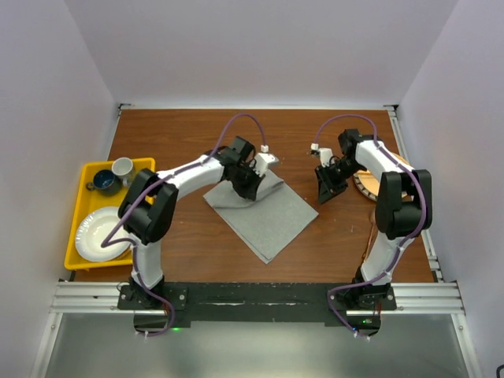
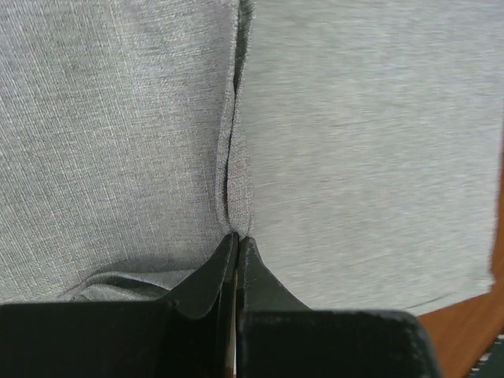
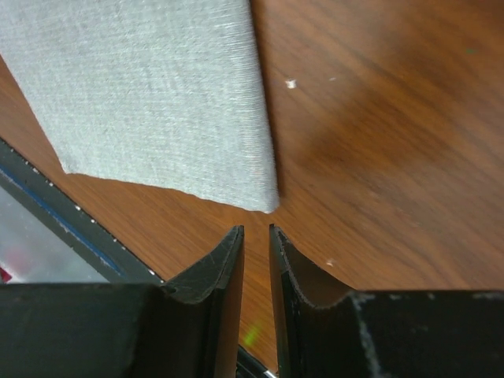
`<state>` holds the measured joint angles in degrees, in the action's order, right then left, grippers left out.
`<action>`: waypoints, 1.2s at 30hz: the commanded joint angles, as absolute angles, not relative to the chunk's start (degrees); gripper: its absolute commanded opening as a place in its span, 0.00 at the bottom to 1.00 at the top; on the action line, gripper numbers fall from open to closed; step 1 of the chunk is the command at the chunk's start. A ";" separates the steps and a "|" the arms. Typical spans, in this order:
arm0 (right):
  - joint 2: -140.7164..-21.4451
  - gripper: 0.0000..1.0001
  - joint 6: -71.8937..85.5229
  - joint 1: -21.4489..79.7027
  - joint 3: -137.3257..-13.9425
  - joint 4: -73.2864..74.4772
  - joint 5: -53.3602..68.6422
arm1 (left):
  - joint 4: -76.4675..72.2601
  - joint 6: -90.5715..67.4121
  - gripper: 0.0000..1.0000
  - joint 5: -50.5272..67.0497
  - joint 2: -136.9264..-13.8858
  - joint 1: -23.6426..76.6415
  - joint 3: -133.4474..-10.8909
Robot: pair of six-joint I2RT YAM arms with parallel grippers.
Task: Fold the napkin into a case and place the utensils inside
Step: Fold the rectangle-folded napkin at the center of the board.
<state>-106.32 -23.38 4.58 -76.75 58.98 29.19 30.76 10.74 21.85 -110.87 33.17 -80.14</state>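
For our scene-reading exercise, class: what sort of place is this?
Probably a robot lab test cell: left arm and right arm bolted to a metal rail, plain white walls boxing in the wooden table, a yellow tray of crockery.

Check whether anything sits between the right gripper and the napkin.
Nothing visible. In the right wrist view, only bare table lies between the right gripper and the nearest corner of the napkin. The left gripper is shut on a fold of it.
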 commanded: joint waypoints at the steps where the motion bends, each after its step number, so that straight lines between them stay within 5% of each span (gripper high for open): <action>1: -103.71 0.24 -23.03 2.99 -79.72 60.03 27.07 | 26.46 1.06 0.00 25.05 -107.40 39.01 -77.44; 17: -103.36 0.27 -22.41 2.29 -79.37 60.29 27.16 | 18.72 -12.82 0.00 26.36 -108.10 47.28 -75.94; 20: -103.97 0.34 -21.62 2.29 -79.89 59.77 27.60 | 14.00 -14.32 0.16 30.13 -108.20 47.20 -74.80; 24: -105.11 0.49 -20.74 2.37 -80.59 58.63 28.47 | 10.72 -12.14 0.57 38.04 -103.47 45.89 -72.43; 25: -105.29 0.50 -20.48 2.46 -80.68 58.36 28.74 | 11.07 -10.48 0.61 38.93 -102.40 45.01 -71.81; 36: -109.68 0.50 -18.28 7.47 -81.22 54.06 29.44 | 20.30 3.16 0.51 30.51 -97.91 33.14 -62.40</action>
<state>-108.12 -20.01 5.67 -79.94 56.05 27.44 16.49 -3.57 34.17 -97.82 33.28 -65.10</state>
